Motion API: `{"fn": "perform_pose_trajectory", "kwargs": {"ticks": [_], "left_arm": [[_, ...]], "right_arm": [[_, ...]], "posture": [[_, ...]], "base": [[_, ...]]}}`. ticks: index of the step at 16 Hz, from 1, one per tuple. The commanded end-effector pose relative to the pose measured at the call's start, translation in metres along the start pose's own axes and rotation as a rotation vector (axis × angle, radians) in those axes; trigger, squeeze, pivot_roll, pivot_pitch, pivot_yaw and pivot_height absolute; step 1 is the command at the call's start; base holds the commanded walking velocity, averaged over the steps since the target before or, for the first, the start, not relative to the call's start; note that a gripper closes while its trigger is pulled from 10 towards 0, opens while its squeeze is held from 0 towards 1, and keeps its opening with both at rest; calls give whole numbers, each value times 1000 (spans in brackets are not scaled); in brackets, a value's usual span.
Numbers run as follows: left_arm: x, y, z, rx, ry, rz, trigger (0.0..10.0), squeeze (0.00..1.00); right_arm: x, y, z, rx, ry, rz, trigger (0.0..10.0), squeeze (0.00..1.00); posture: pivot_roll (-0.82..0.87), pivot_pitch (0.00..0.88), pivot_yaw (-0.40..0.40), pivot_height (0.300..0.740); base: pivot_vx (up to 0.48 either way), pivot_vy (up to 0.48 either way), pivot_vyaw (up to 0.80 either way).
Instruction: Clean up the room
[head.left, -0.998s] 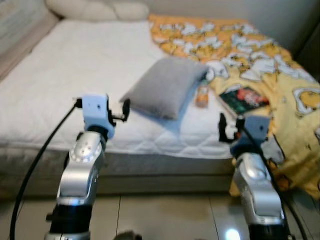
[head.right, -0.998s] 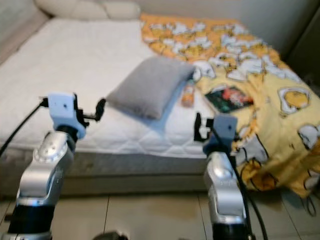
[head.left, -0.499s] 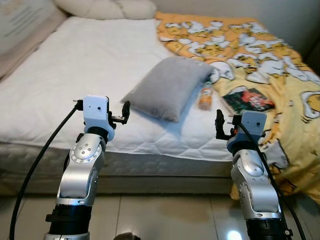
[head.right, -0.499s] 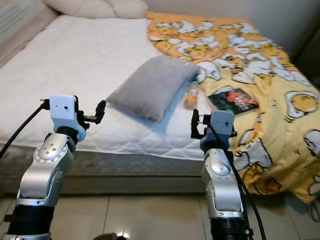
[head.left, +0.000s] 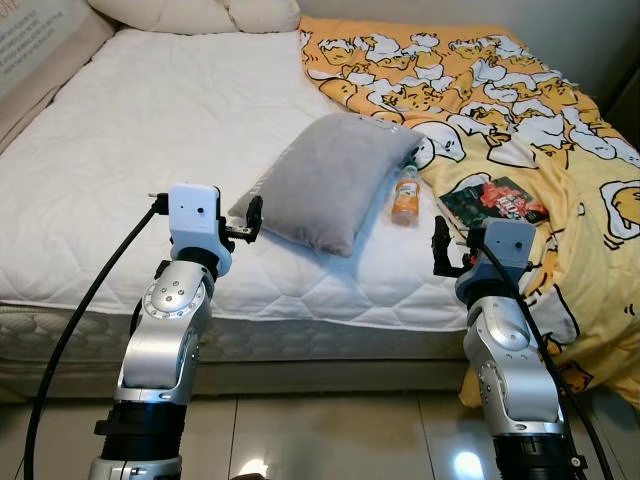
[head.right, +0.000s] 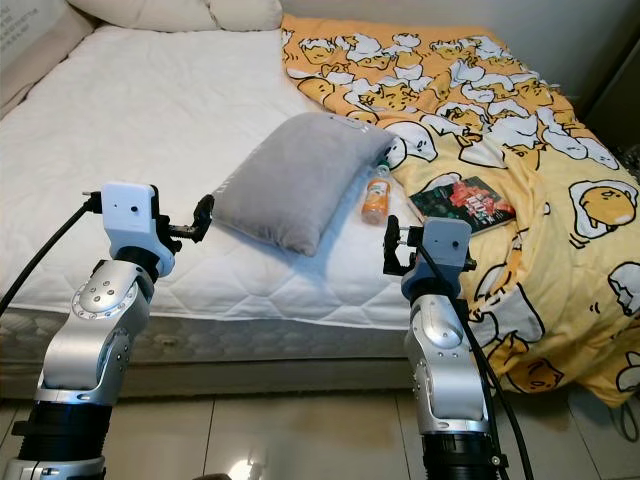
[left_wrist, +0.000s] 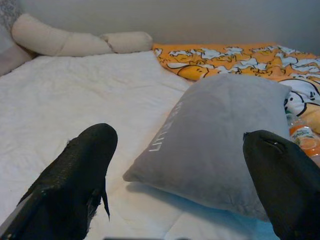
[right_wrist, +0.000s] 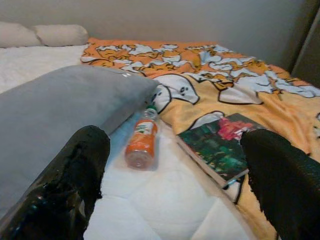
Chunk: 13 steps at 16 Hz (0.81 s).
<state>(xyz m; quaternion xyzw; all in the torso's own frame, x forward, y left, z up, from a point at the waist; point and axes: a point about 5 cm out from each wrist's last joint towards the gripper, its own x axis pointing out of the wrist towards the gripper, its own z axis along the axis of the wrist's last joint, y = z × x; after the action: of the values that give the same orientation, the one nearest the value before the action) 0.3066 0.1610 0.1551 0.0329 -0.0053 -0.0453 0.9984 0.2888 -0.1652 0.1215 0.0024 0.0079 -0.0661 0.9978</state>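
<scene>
Orange bottle (right_wrist: 142, 141) lies beyond the spread right hand (right_wrist: 175, 200) (beside the pillow (right_wrist: 55, 115))

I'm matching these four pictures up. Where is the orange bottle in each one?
Left eye: bottle on the mattress, right of centre.
Right eye: right of centre.
Left wrist: at the right edge.
Right wrist: centre.
Shared landmark: the grey pillow beside it.

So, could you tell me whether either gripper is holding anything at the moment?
Nothing is held: the left gripper and right gripper both hover open before the bed.
</scene>
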Motion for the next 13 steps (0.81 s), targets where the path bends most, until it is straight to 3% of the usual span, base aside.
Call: {"fn": "perform_pose_trajectory", "kwargs": {"ticks": [1, 3, 13], "left_arm": [[2, -4, 2, 1, -12, -19, 10000, 780], [2, -5, 2, -1, -12, -22, 10000, 780], [3, -1, 1, -3, -13, -14, 10000, 796]], "right_arm": [[1, -3, -1, 15, 9, -6, 10000, 0], [1, -4, -1, 6, 10, -14, 10000, 0], [3, 0, 1, -11, 5, 17, 10000, 0]], "posture": [[43, 0, -29, 740], [42, 0, -27, 740], [44, 0, -32, 740]], "base": [[319, 0, -800], [321, 0, -684], [356, 0, 0]]}}
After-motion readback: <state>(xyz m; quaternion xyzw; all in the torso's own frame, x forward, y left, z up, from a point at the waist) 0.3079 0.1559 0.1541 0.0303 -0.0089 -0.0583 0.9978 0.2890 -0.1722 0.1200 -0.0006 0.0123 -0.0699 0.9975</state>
